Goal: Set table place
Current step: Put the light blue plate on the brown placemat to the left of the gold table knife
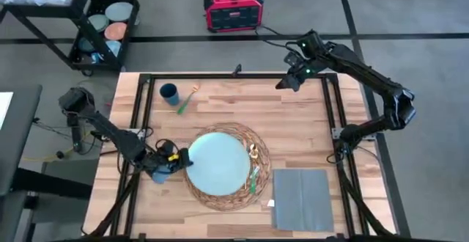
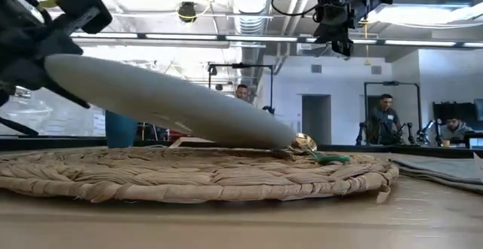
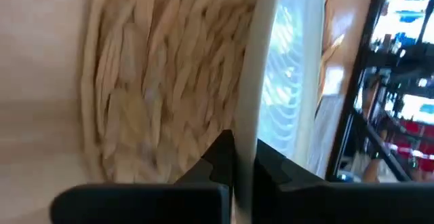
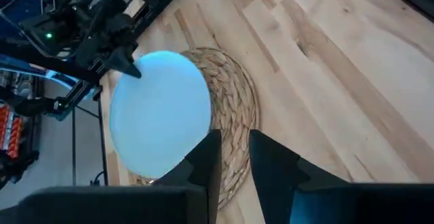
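Where clamped, plate (image 1: 218, 163) rim above mat (image 1: 249, 141).

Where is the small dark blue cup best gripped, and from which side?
Probably from straight above, on the rim: the cup stands upright, mouth open, so one finger fits inside. Choose the wall away from the green-handled cutlery beside it. The left gripper holds the plate; the right gripper is free.

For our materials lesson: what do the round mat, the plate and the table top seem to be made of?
Mat: woven straw or similar fibre, matt; coiled braids show. Plate, tilted, held at its rim by the left claw: probably glazed ceramic or melamine; smooth pale blue, faint sheen. Table: light wooden planks; grain and seams visible.
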Tool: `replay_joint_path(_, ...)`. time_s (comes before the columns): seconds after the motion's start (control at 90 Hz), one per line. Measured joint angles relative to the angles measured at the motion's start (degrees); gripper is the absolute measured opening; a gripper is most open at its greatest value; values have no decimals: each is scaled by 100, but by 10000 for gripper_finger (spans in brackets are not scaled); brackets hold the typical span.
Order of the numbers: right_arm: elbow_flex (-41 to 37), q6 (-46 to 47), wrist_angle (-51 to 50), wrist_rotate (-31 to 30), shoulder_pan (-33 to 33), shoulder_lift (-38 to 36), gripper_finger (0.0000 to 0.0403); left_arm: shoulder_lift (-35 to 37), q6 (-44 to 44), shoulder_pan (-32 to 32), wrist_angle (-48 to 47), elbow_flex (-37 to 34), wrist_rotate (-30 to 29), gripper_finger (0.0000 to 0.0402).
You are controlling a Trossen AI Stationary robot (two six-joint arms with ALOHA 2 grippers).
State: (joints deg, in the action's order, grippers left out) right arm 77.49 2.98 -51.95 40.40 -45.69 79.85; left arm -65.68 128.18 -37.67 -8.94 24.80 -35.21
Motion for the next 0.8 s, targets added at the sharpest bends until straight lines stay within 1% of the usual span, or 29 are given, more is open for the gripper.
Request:
replay_joint_path(0.222, -2, 23, 14, 12, -4, 0, 63, -105, 70, 32, -160, 0, 7, 0)
replay_joint_path(0.333, 1, 56, 3, 277, -4, 0, 63, -106, 67, 33, -161, 0, 1, 7)
replay_joint_path(0.489, 0, 41, -105, 605, 17, 0, 63, -106, -150, 30, 284, 0, 70, 29)
replay_joint_path(0.578, 1, -35, -201, 671, 42, 0, 63, -106, -249, 1, 434, 0, 290, 43)
replay_joint_path(0.656, 1, -51, -235, 705, 71, 0, 63, -106, -181, -66, 436, 0, 447, 55)
replay_joint_path(0.8, 0, -161, -265, 750, 147, 0, 63, -106, 28, -250, 205, 0, 541, 72)
